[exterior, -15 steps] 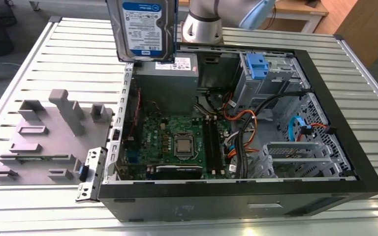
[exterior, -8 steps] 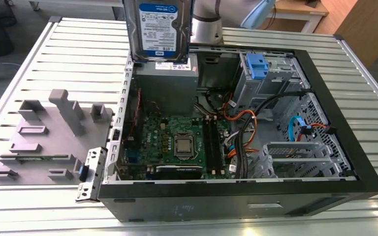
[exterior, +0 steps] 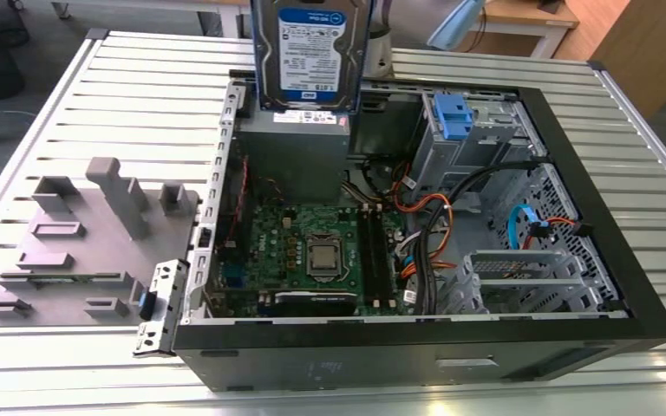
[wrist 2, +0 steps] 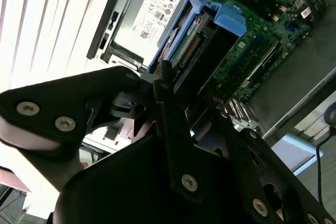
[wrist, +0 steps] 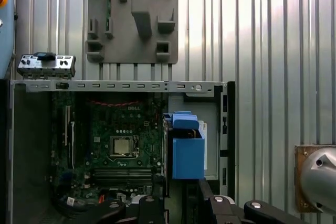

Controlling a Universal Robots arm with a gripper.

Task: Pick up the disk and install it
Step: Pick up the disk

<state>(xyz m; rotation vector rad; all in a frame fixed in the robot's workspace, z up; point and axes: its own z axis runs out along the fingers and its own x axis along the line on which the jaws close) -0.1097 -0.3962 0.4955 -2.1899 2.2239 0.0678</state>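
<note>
The disk (exterior: 310,52) hangs upright above the back of the open computer case (exterior: 610,260), its blue-and-white label facing the exterior view. In both wrist views it is seen edge-on, with blue side rails (wrist: 187,153) and a blue tab (wrist 2: 226,17). My gripper (wrist 2: 194,90) is shut on the disk, with its black fingers (wrist 2: 168,108) on either side. The disk sits over the grey power supply (exterior: 298,143), not touching it.
Inside the case lie a green motherboard (exterior: 310,251), orange and black cables (exterior: 437,208), and a metal drive cage with a blue latch (exterior: 449,117). A grey plastic fixture with a tall post (exterior: 90,234) lies on the slatted metal table (exterior: 136,78) at the exterior view's left.
</note>
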